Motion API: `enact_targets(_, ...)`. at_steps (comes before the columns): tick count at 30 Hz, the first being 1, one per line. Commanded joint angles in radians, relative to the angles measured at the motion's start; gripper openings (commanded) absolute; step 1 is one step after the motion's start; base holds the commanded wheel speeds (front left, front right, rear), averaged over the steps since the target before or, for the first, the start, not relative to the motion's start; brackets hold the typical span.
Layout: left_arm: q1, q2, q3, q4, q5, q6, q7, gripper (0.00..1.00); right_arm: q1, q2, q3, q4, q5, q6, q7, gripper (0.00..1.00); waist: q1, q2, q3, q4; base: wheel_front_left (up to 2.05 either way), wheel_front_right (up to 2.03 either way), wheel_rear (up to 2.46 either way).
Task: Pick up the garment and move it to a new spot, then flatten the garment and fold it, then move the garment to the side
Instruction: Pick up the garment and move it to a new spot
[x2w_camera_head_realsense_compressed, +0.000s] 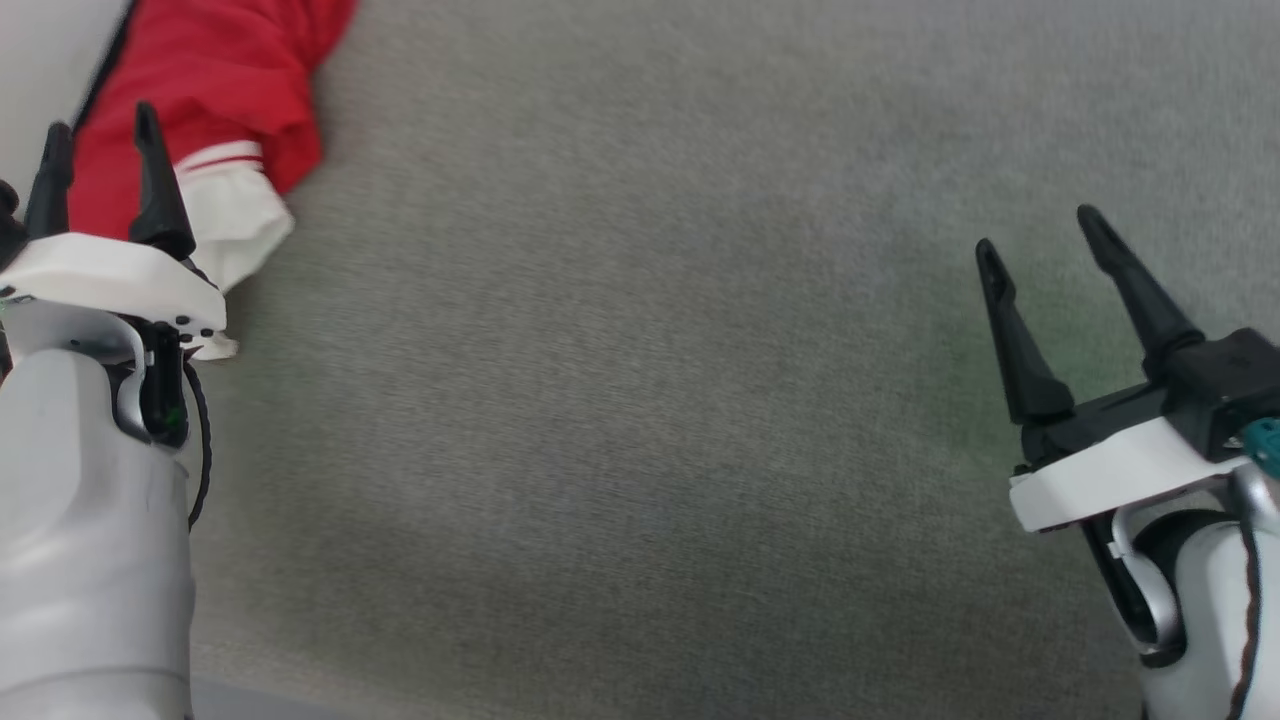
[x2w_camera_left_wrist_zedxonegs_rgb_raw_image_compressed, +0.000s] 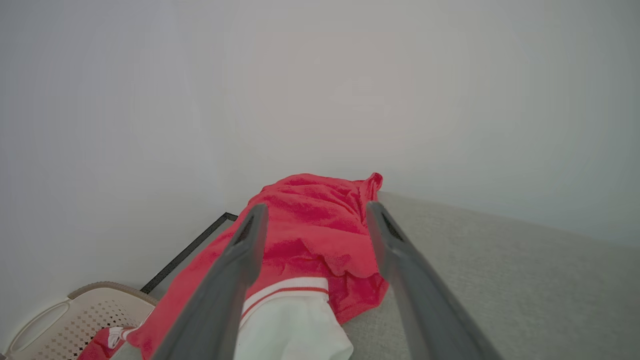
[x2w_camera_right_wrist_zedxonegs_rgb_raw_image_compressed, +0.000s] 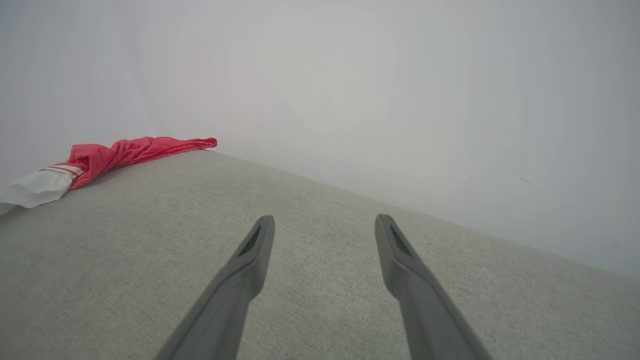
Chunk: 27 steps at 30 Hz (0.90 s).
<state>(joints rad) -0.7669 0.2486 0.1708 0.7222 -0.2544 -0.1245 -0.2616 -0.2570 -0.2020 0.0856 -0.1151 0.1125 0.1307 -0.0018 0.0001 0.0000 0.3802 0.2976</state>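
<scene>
seemingly the pickup step: released left end effector (x2w_camera_head_realsense_compressed: 103, 120) faces the far-left garment (x2w_camera_head_realsense_compressed: 220, 70) (right end effector (x2w_camera_head_realsense_compressed: 1035, 228) released too); next: lower, clench.

The left gripper (x2w_camera_head_realsense_compressed: 100, 118) and right gripper (x2w_camera_head_realsense_compressed: 1035, 228) have tapered black fingers (x2w_camera_head_realsense_compressed: 160, 195), white mounts (x2w_camera_head_realsense_compressed: 110, 275), pale grey forearms (x2w_camera_head_realsense_compressed: 90, 560).

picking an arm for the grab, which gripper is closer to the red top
Left. The left gripper is right at the red top, open fingers framing its white sleeve end. The right gripper is open over the grey surface, far to the top's right.
</scene>
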Motion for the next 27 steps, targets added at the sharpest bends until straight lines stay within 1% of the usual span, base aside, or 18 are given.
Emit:
enact_targets(1, -0.050, 0.009, 0.002, 0.077, -0.011, -0.003, -0.005, 1.00, -0.016, -0.009, -0.004, -0.024, -0.005, 0.000, 0.012, 1.00, -0.0001, 0.0000, 0.054, -0.034, 0.00, 0.00, 0.00)
enact_targets(6, -0.155, 0.029, 0.000, 0.279, -0.015, 0.022, 0.023, 1.00, -0.018, -0.023, -0.006, -0.083, -0.009, 0.000, 0.041, 1.00, -0.0001, 0.0000, 0.103, -0.051, 0.00, 0.00, 0.00)
enact_targets(8, -0.201, 0.053, 0.004, 0.356, -0.022, 0.018, 0.051, 1.00, -0.018, -0.030, -0.010, -0.108, -0.011, 0.000, 0.056, 1.00, -0.0001, 0.0000, 0.123, -0.056, 0.00, 0.00, 0.00)
enact_targets(9, -0.220, 0.053, 0.006, 0.394, -0.030, 0.018, 0.071, 1.00, -0.018, -0.032, -0.013, -0.120, -0.010, 0.000, 0.062, 1.00, -0.0001, 0.0000, 0.132, -0.056, 0.00, 0.00, 0.00)
enact_targets(10, -0.220, 0.053, 0.006, 0.394, -0.030, 0.018, 0.071, 1.00, -0.018, -0.032, -0.013, -0.120, -0.010, 0.000, 0.062, 1.00, -0.0001, 0.0000, 0.132, -0.056, 0.00, 0.00, 0.00)
enact_targets(14, -0.273, 0.052, 0.003, 0.493, -0.032, 0.045, 0.121, 1.00, -0.014, -0.043, -0.019, -0.158, -0.010, 0.000, 0.083, 1.00, -0.0001, 0.0000, 0.158, -0.060, 0.00, 0.00, 0.00)
enact_targets(16, -0.284, 0.052, 0.001, 0.521, -0.035, 0.055, 0.158, 1.00, -0.008, -0.046, -0.022, -0.169, -0.009, 0.000, 0.089, 1.00, -0.0001, 0.0000, 0.164, -0.060, 0.00, 0.00, 0.00)
enact_targets(18, -0.287, 0.050, -0.005, 0.543, -0.038, 0.063, 0.221, 1.00, -0.005, -0.047, -0.024, -0.182, -0.010, 0.000, 0.098, 1.00, -0.0001, 0.0000, 0.170, -0.060, 0.00, 0.00, 0.00)
enact_targets(22, -0.283, 0.041, -0.015, 0.564, -0.041, 0.068, 0.311, 1.00, -0.006, -0.049, -0.022, -0.201, -0.012, 0.000, 0.114, 1.00, -0.0001, 0.0000, 0.179, -0.062, 0.00, 0.00, 0.00)
enact_targets(24, -0.284, 0.037, -0.010, 0.570, -0.050, 0.065, 0.348, 1.00, -0.009, -0.049, -0.021, -0.212, -0.012, 0.000, 0.120, 1.00, -0.0001, 0.0000, 0.183, -0.063, 0.00, 0.00, 0.00)
enact_targets(27, -0.289, 0.033, -0.019, 0.574, -0.051, 0.074, 0.389, 1.00, -0.015, -0.049, -0.022, -0.227, -0.012, 0.000, 0.129, 1.00, -0.0001, 0.0000, 0.192, -0.063, 0.00, 0.00, 0.00)
